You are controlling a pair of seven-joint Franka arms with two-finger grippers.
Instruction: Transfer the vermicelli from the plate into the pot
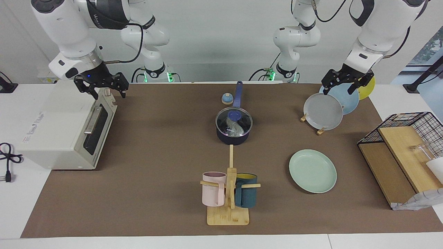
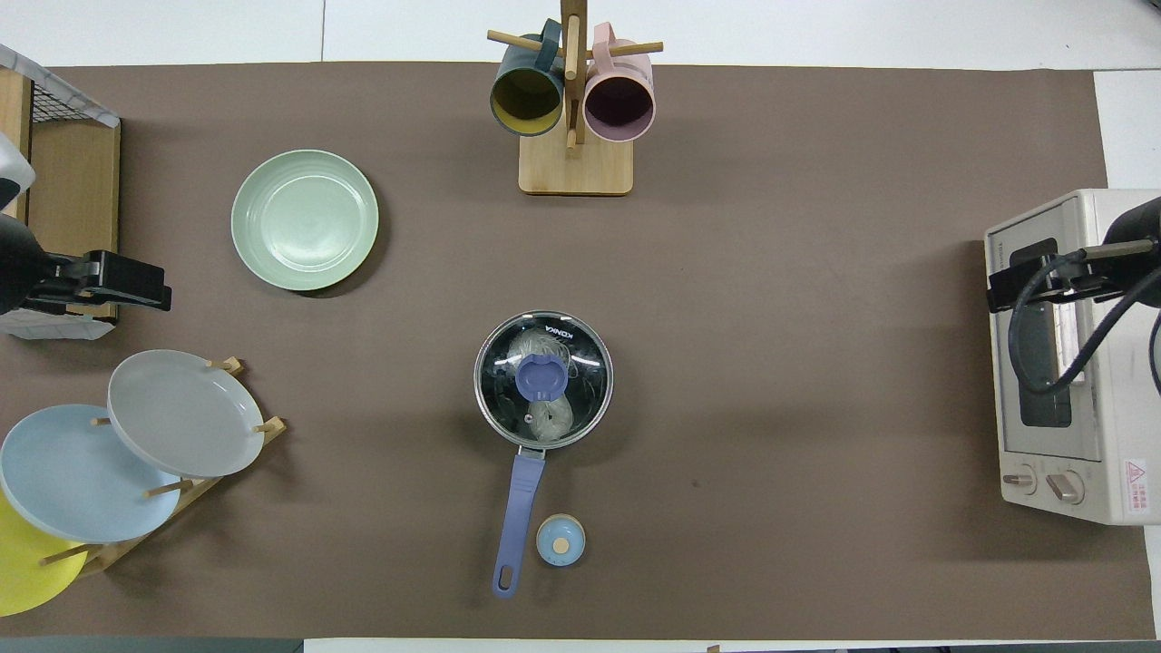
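Facing view: vermicelli (image 1: 234, 127) inside pot (image 1: 232, 136) under glass lid (image 1: 234, 121), mid-table. Plate (image 1: 313, 171) bare, farther from robots, toward left arm's end. Left gripper (image 1: 342, 82) near plate rack (image 1: 320, 130), jaws released, empty. Right gripper (image 1: 100, 87) over toaster oven (image 1: 62, 131), released, empty.

Overhead view: vermicelli (image 2: 535, 349) visible through lid; plate (image 2: 305, 220) clean.

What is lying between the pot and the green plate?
Nothing: in the overhead view only bare brown mat separates the pot from the plate.
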